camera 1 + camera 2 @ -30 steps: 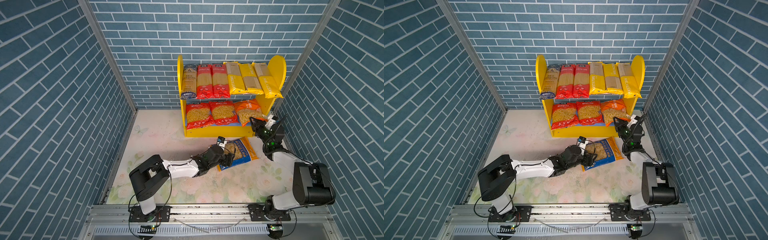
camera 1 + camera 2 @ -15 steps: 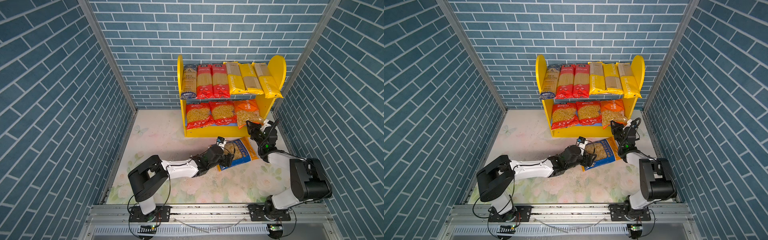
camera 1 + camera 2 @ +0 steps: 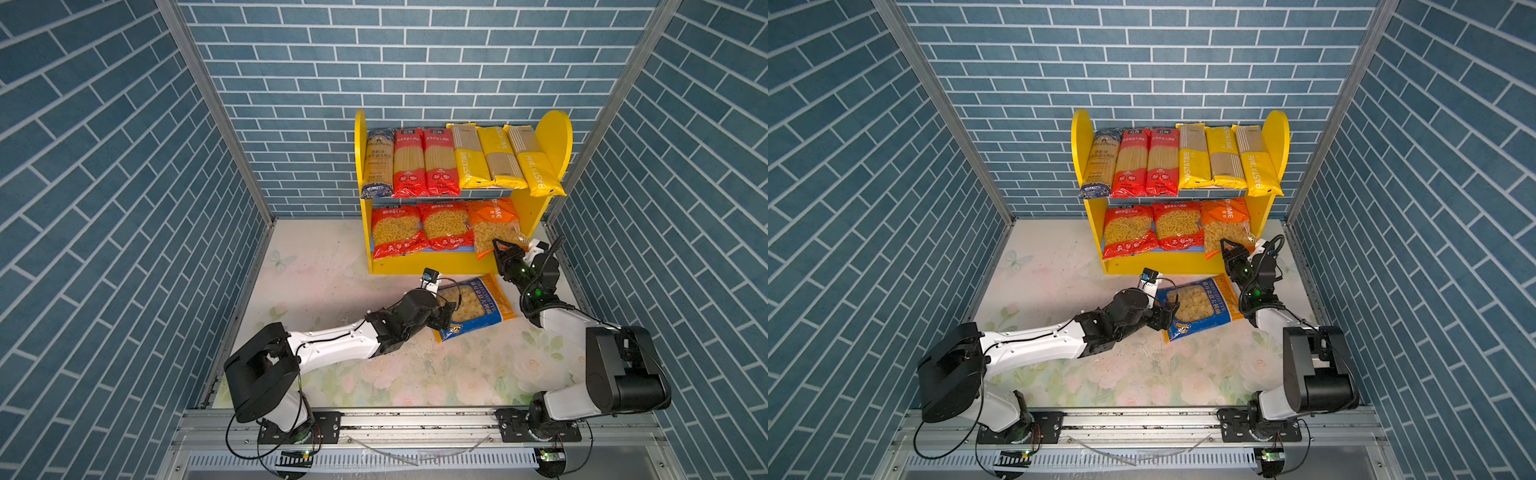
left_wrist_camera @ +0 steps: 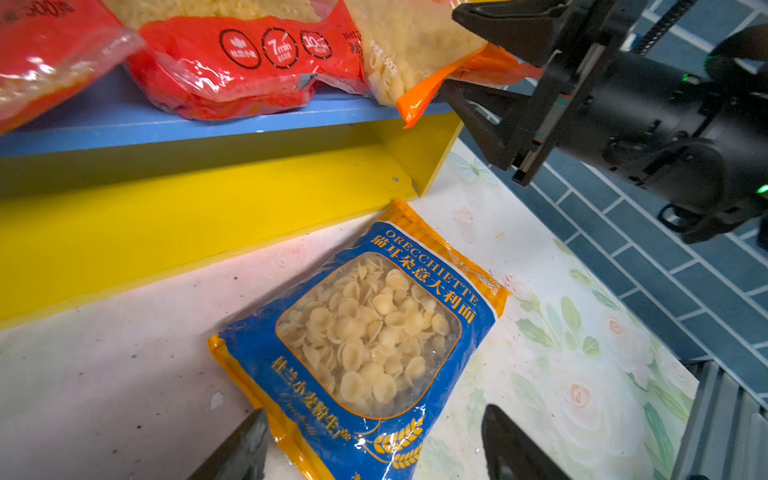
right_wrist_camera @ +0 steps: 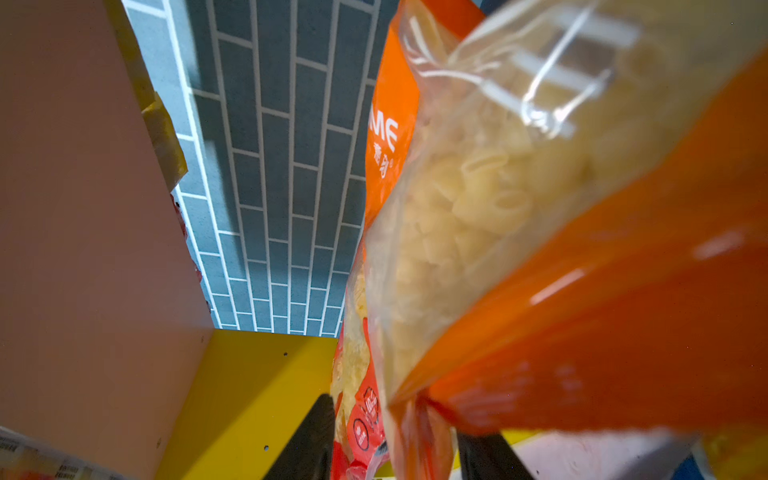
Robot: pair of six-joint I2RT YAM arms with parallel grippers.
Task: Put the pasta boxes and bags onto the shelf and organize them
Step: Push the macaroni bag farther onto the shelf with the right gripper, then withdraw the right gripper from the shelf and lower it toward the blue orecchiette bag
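Top view | shelf (image 3: 555, 137) holds nine packs (image 3: 440, 162) | left hand (image 3: 451, 311), right hand (image 3: 498, 253) both apart

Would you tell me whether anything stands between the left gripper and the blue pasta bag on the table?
Nothing visible does: the left gripper is open, its fingers either side of the near end of the blue bag. On the way to the shelf, however, the right gripper stands open at a corner of the orange bag.
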